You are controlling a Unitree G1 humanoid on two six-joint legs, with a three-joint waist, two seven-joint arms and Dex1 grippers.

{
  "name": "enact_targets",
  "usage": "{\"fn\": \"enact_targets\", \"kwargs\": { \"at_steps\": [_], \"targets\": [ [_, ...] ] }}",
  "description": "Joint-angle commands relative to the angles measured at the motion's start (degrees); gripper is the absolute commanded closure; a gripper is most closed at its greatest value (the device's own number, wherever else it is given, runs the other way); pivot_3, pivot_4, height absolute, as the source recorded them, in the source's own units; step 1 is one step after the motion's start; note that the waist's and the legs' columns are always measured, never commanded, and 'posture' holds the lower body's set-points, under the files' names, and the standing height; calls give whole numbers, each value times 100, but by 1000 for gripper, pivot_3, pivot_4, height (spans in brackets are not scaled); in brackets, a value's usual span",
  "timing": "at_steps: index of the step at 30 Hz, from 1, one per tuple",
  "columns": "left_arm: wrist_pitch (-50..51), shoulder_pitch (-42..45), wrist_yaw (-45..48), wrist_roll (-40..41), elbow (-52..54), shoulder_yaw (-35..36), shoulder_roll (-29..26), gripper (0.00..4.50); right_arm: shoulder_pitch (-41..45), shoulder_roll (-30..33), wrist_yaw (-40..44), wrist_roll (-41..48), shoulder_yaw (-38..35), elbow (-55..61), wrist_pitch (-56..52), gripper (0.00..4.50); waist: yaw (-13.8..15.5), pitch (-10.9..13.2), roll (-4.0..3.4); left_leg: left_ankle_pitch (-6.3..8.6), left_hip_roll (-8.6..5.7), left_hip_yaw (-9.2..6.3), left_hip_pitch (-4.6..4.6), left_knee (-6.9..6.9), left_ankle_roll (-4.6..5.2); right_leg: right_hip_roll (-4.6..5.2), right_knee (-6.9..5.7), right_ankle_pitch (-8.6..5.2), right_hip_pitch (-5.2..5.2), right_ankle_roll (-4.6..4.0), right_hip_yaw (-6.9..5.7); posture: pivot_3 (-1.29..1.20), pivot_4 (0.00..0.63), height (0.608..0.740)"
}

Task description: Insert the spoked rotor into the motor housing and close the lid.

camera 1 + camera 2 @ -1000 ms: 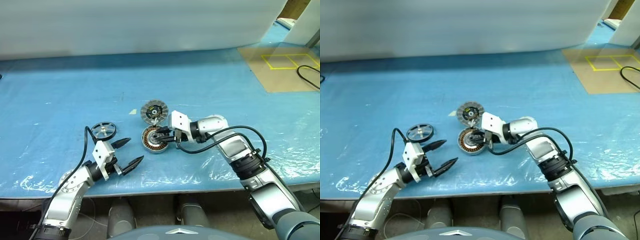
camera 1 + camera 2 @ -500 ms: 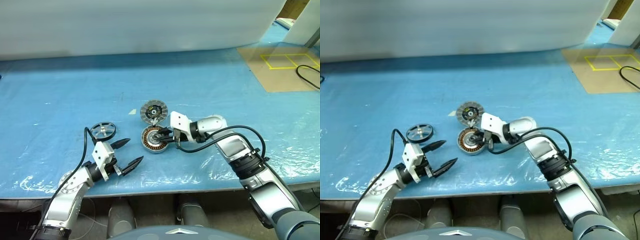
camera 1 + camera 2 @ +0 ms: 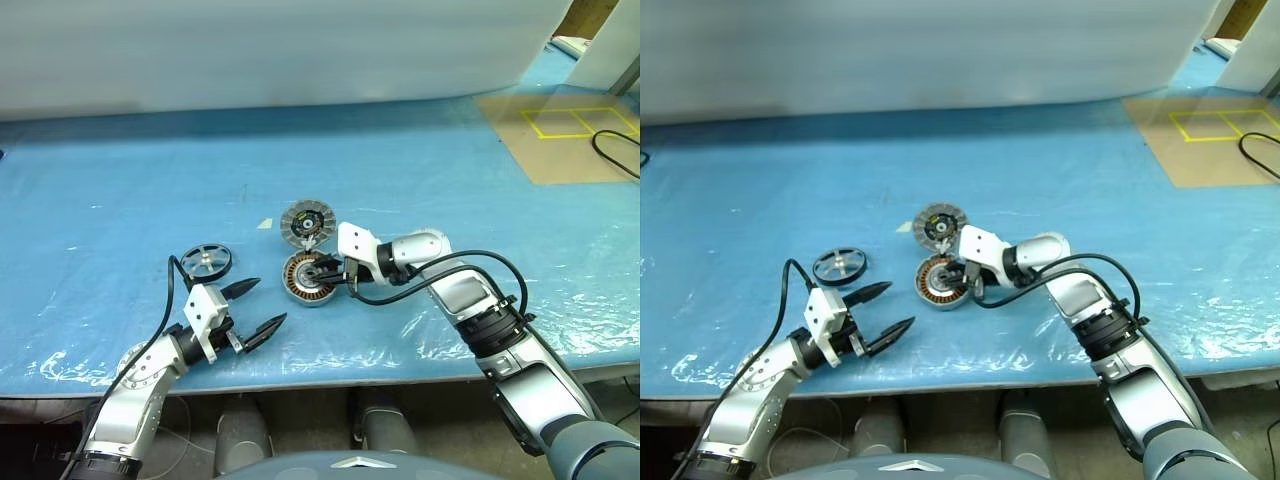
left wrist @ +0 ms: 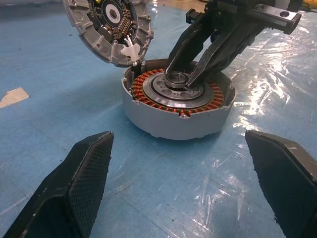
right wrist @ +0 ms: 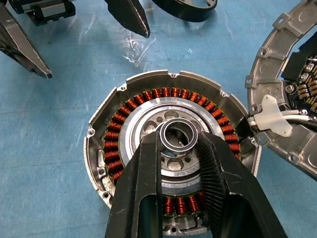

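Not much had changed over the last second, honestly. The right end effector (image 5: 181,148) stayed put on the motor housing (image 3: 310,279), its two black fingers partly closed around the small silver ring at the housing's centre. From the right wrist view the fingertips hugged that ring on both sides, so it looked like a grip on the hub, maybe to steady the housing or line it up. The copper windings sat in a neat ring around it, nothing inside yet.

The left end effector (image 3: 255,308) also hadn't budged. It hovered near the front edge of the blue surface (image 3: 120,200), fingers spread wide, holding nothing, and pointed toward the housing.

The spoked rotor (image 3: 207,261) lay flat on the surface, off to the housing's left and just beyond the left end effector, not touched by anything. The lid (image 3: 306,222) leaned tilted against the far side of the housing, ribbed face toward the camera, joined to it by a white connector and wires.

So the takeaway: a pause, not progress. The rotor wasn't in, the lid wasn't shut. Best guess, the left arm would need to reach for the rotor while the right kept the housing steady.
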State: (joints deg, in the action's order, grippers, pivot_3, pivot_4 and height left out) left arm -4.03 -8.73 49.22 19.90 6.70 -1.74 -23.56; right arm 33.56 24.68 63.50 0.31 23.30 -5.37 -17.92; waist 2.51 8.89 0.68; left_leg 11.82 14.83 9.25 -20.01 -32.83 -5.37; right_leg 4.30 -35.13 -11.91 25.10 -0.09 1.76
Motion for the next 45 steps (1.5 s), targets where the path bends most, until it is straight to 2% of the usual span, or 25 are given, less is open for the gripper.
{"fn": "enact_targets", "kwargs": {
  "at_steps": [1,45],
  "targets": [
    [-125,2,-4,5,53,37,5,0,63,-1,10,-3,16,7,113,3848,0,0,0,0,0,0,0,0,0,0,-1,0,0,0,0,0,150,740],
    [-47,69,-8,-3,87,18,-25,0,103,-2,-10,25,-36,-560,258,3848,0,0,0,5,0,0,8,-18,9,2,-44,0,-1,0,5,0,150,740]
  ]
}}
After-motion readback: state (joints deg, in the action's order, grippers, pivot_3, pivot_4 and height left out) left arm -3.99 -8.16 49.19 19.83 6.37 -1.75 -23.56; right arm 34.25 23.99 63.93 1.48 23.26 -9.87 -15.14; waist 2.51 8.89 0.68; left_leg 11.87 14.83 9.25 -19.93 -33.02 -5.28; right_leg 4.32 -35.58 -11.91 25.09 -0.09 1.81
